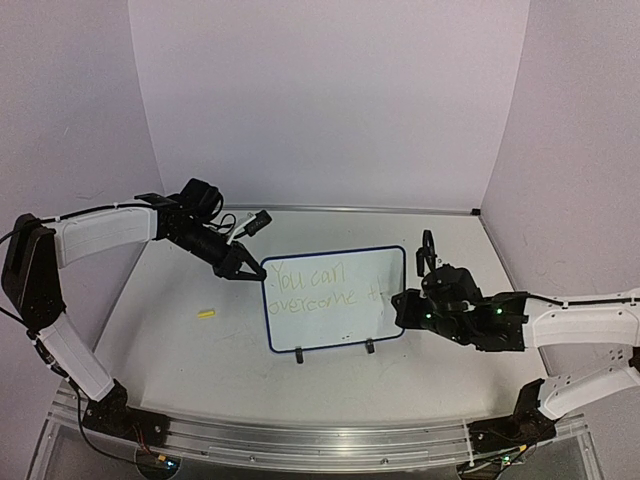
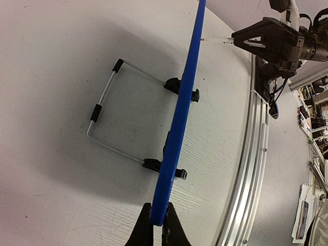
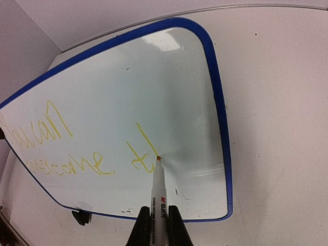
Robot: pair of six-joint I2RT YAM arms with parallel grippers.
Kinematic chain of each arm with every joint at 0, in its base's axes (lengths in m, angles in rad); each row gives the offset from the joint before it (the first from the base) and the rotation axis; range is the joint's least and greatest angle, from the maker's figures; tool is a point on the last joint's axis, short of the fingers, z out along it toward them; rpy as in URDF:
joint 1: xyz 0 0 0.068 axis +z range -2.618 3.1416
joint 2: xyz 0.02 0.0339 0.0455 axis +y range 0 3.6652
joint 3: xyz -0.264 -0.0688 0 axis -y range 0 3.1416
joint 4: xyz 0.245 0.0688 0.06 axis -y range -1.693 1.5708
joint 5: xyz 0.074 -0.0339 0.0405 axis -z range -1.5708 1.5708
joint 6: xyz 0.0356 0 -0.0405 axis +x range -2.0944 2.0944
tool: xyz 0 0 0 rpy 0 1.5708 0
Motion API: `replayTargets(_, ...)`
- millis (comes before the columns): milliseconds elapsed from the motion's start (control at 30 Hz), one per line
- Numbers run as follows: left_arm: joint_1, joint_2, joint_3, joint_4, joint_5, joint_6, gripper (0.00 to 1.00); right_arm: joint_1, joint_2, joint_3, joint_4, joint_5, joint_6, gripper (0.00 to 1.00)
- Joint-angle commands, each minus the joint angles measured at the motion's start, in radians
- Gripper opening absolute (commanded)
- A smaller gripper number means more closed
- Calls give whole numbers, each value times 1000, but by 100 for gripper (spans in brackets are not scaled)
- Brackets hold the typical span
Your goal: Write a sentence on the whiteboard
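Observation:
The whiteboard [image 1: 335,300], white with a blue frame, stands tilted on two black feet mid-table. My left gripper [image 1: 250,273] is shut on its top left corner; the left wrist view shows the blue edge [image 2: 177,123] between the fingers. My right gripper [image 1: 402,303] is shut on a white marker [image 3: 159,192] with its tip touching the board. The sentence [image 1: 325,285] in yellow-green reads "You can" above "overcome", followed by a "t" and a long stroke [image 3: 146,143] that ends at the marker tip.
A small yellow marker cap [image 1: 206,313] lies on the table left of the board. A wire stand [image 2: 110,120] props the board from behind. The aluminium rail [image 1: 300,435] runs along the near edge. Purple walls enclose the back and sides.

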Motion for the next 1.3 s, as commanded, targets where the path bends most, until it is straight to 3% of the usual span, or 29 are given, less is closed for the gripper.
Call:
replayTargets(0,-11,41,4,-44,-106,26,0,-7,-12,-22,-18,-9,41,0)
replayTargets(1267,-12,28,2,-43,-111,26,0,-5,-56,14,-29,94,48,0)
